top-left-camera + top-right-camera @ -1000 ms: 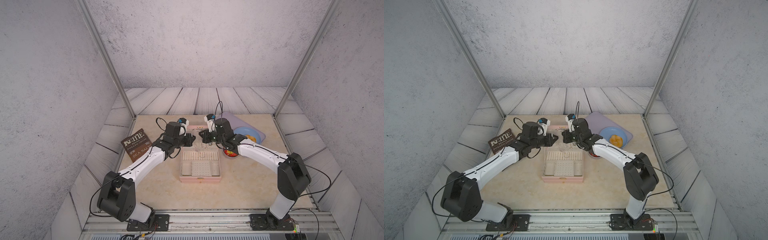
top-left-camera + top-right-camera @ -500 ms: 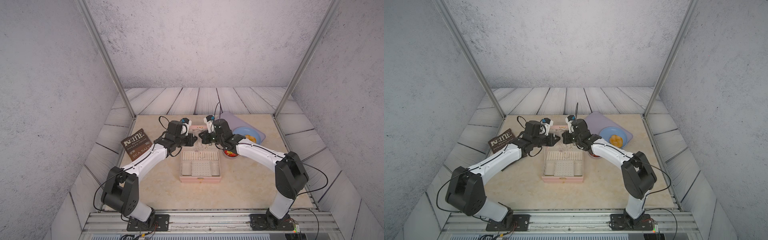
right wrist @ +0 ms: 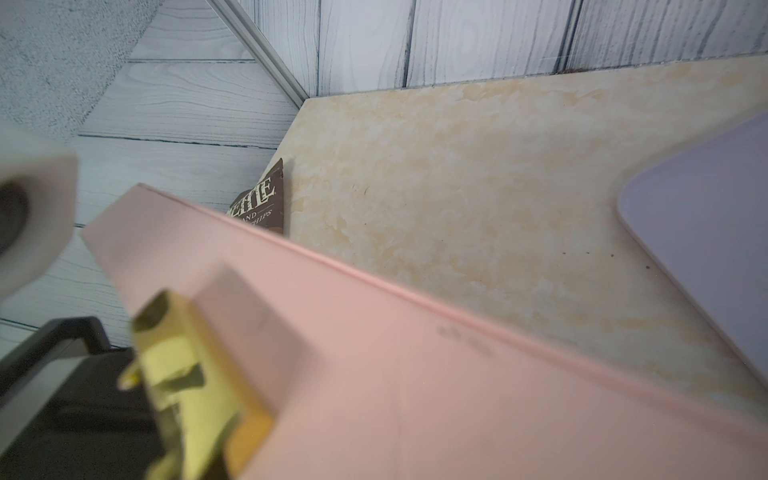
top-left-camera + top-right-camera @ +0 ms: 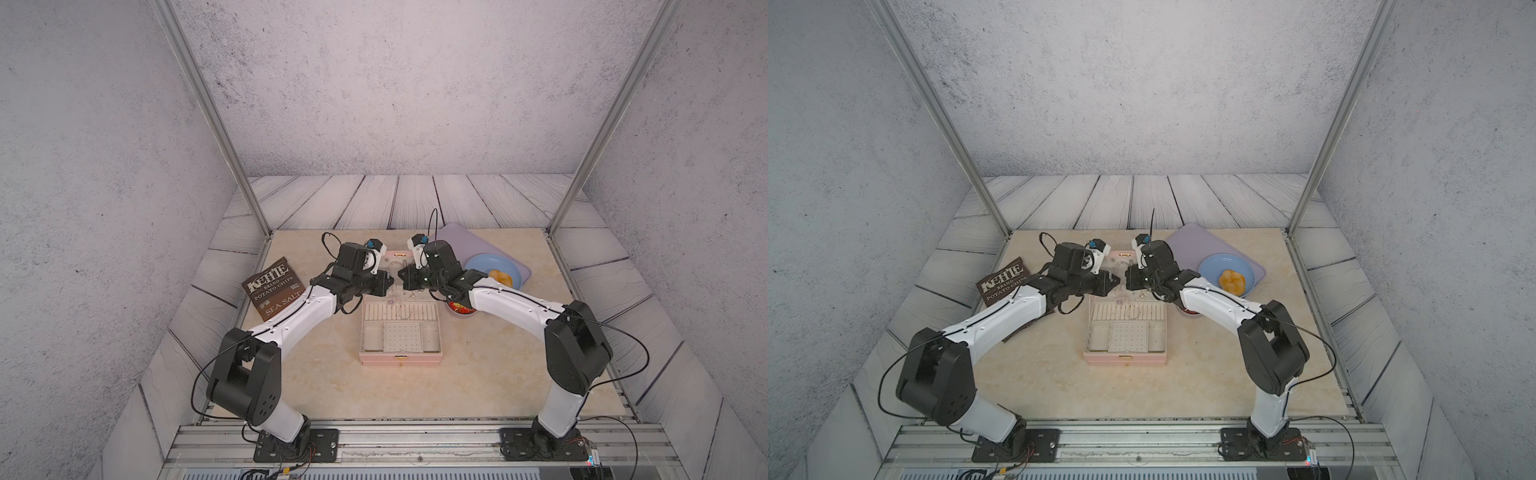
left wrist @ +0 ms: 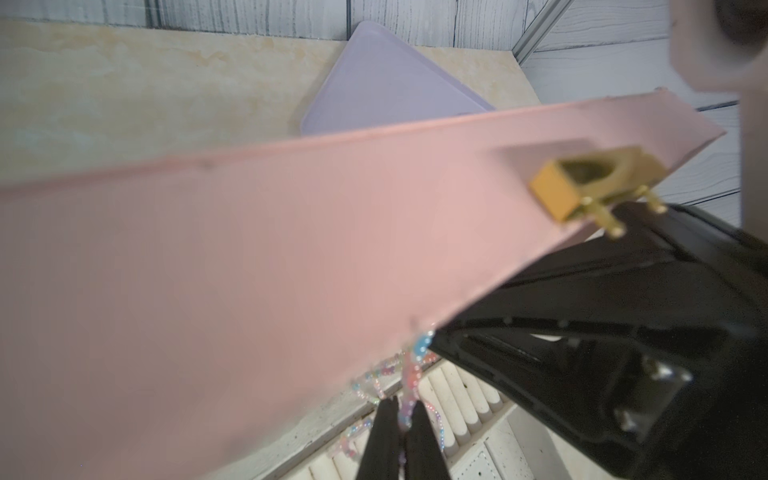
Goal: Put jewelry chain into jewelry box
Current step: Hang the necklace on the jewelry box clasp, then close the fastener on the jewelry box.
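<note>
Since the earlier frame, the left arm (image 4: 291, 320) is lowered and its wrist is carried a little to the right, toward the middle of the jewelry box (image 4: 400, 360). The right arm (image 4: 511, 303) is hardly displaced. The left jaws are pressed together on the jewelry chain (image 5: 409, 376), a fine strand of pale beads. It is held above the ring-roll rows (image 5: 461, 399), just below the edge of the open lid (image 5: 249, 249). The right jaws are closed as well, near the strand's upper end, but it cannot be told whether the strand is pinched there. The chain is judged to be very light, fully limp and somewhat slippery, and easily broken if it is pulled. It is best pinched across a short length and lowered slowly, so that it is not caught on the gold clasp (image 5: 598, 187).
</note>
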